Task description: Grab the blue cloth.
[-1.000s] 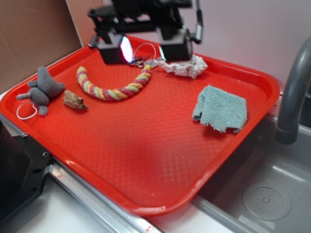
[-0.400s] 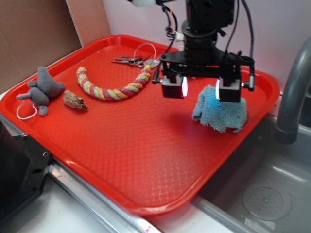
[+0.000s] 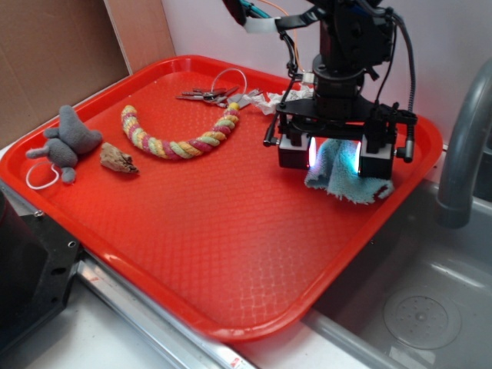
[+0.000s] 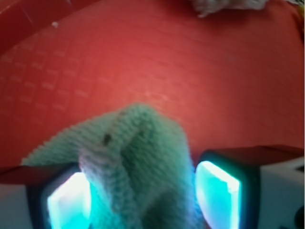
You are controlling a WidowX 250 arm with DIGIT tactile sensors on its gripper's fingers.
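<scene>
The blue cloth (image 3: 350, 188) lies bunched at the right side of the red tray (image 3: 192, 231), close to its right rim. My gripper (image 3: 334, 163) is down over the cloth and open, with one finger on each side of it. In the wrist view a raised fold of the cloth (image 4: 138, 157) stands between the two glowing pads (image 4: 217, 191). The left pad touches the fold, and a narrow gap shows at the right pad. The cloth's upper part is hidden behind the fingers in the exterior view.
A crumpled white paper towel (image 3: 280, 98) and keys (image 3: 207, 94) lie at the tray's back. A striped rope toy (image 3: 181, 138), a grey plush mouse (image 3: 68, 142) and a brown chunk (image 3: 118, 159) lie at the left. A grey faucet (image 3: 465, 146) rises just right of the tray.
The gripper has travelled from the back of the tray, over the keys, rightward and down onto the cloth. Its fingers now straddle the cloth, which looks more bunched up.
</scene>
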